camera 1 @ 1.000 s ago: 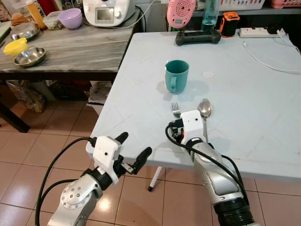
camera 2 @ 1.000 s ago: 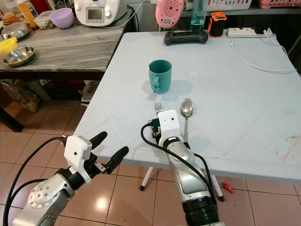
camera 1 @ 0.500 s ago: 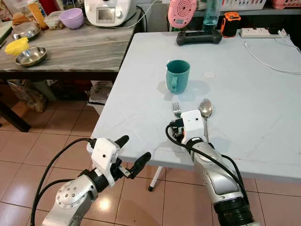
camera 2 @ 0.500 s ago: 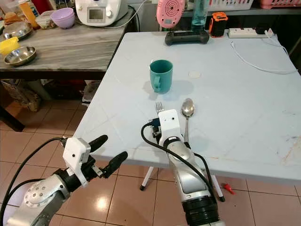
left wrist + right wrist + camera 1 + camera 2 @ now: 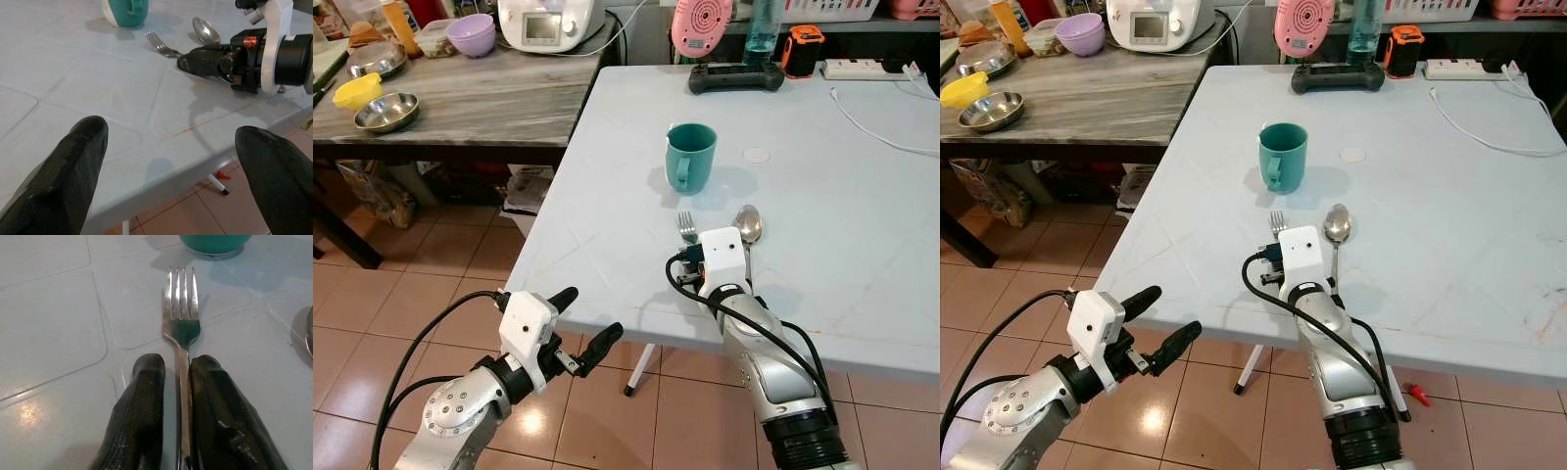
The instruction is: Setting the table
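Observation:
A steel fork [image 5: 182, 308] lies flat on the pale blue table [image 5: 862, 225], its tines toward the teal mug [image 5: 690, 157]. My right gripper [image 5: 177, 363] rests low on the table, partly open around the fork's handle; from the head its white wrist block covers the fingers. A spoon [image 5: 747, 223] lies just right of the fork [image 5: 686, 227]. My left gripper [image 5: 589, 315] hangs open and empty just off the table's near left edge, out over the tiled floor. The left wrist view looks across the tabletop at the right gripper's fingers [image 5: 203, 61].
A wooden side table [image 5: 489, 98] on the left carries steel bowls [image 5: 386, 110], a yellow bowl [image 5: 357, 90], a purple bowl [image 5: 475, 34] and a white appliance [image 5: 548, 22]. At the blue table's far edge are a pink fan [image 5: 702, 24], a black controller [image 5: 736, 76] and a power strip [image 5: 862, 69].
The view has shifted slightly. My left gripper has barely moved, still open. The right gripper stays partly open around the fork in the same spot.

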Available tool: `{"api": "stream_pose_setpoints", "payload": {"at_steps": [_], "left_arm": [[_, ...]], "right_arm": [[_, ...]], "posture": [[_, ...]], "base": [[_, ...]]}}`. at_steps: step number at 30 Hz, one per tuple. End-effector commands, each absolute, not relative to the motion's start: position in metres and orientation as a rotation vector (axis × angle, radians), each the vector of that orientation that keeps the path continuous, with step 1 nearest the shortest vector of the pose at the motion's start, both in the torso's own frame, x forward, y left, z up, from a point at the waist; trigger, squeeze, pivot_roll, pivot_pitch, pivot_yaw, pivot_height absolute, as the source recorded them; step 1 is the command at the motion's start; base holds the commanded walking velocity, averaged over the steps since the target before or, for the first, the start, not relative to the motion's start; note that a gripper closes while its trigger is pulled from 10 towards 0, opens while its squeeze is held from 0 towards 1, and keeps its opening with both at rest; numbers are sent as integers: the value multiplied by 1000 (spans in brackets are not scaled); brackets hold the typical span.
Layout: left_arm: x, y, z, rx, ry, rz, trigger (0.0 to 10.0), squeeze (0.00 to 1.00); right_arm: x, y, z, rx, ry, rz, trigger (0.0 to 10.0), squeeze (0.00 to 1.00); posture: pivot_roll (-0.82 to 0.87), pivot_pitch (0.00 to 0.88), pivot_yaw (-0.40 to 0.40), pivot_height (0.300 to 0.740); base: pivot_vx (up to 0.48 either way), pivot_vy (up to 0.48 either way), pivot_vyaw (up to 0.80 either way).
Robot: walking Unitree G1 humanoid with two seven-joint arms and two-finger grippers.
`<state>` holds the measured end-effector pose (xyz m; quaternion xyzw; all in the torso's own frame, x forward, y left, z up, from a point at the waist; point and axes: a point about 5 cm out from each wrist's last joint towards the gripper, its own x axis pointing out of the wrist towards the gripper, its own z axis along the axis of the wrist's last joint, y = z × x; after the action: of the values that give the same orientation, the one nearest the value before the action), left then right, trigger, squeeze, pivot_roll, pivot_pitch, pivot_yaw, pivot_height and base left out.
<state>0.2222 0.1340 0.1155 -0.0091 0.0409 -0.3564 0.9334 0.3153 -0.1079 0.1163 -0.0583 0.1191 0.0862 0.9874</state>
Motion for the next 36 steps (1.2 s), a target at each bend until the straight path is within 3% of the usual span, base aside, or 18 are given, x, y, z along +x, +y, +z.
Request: {"api": "stream_pose_setpoints", "payload": {"at_steps": [1, 20, 36], "left_arm": [[223, 138, 115, -11, 90, -721, 10000, 0], [222, 136, 118, -6, 88, -725, 10000, 0], [244, 172, 125, -3, -3, -382, 10000, 0]], "right_arm": [[309, -125, 93, -129, 364, 94, 0, 0], [309, -128, 89, -90, 395, 71, 0, 0], [315, -119, 148, -49, 53, 157, 0, 0]], "posture": [[-98, 125, 102, 740], [-99, 125, 102, 740], [-98, 119, 93, 740]], "base": [[0, 0, 0], [0, 0, 0], [0, 0, 0]]}}
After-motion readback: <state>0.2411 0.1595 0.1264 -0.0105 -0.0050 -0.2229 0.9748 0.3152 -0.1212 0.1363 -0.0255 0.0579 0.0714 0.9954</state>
